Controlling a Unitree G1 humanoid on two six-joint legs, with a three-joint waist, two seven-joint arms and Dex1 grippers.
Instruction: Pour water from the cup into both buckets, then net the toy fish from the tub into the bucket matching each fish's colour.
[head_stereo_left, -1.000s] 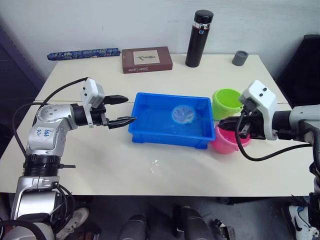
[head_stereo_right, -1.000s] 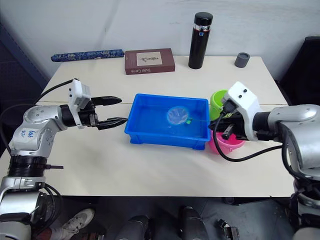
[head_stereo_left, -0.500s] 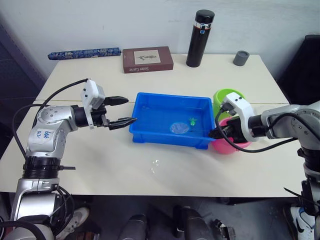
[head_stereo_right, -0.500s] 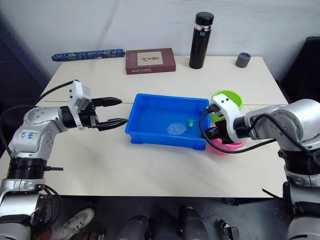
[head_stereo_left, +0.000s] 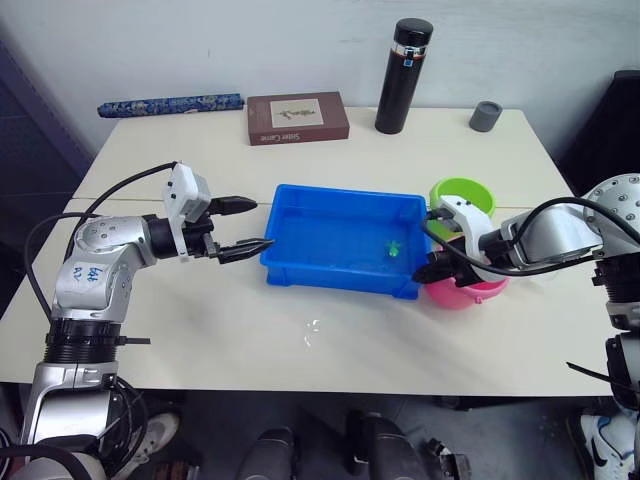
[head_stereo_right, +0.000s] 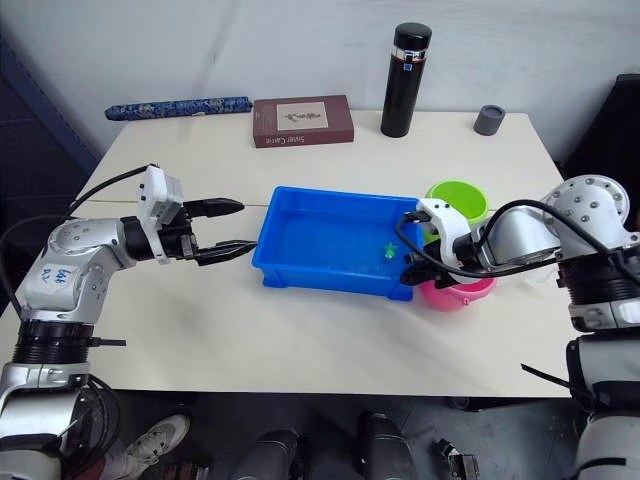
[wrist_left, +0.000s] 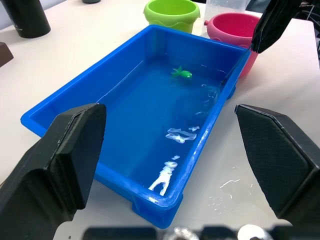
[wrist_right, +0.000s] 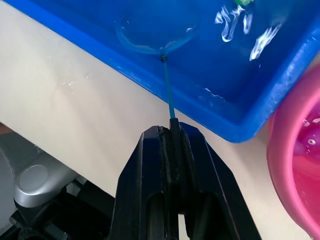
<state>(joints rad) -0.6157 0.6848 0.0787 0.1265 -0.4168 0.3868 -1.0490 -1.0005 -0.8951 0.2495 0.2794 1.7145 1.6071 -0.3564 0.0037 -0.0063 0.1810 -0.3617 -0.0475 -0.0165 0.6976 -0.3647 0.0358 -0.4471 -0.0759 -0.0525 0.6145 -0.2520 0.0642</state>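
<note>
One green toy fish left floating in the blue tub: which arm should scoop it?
Right. The right gripper is already shut on the thin stick of the light-blue hoop net, whose hoop sits in the blue rectangular plastic tub near the small green toy fish. The left gripper is open, empty, outside the tub.

A cream table (head_stereo_left: 420, 330) stands against a pale wall (head_stereo_left: 300, 40), dark floor below.

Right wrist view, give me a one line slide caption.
Right gripper shut on the net handle, hoop dipped in the blue tub beside the pink bucket.
</note>
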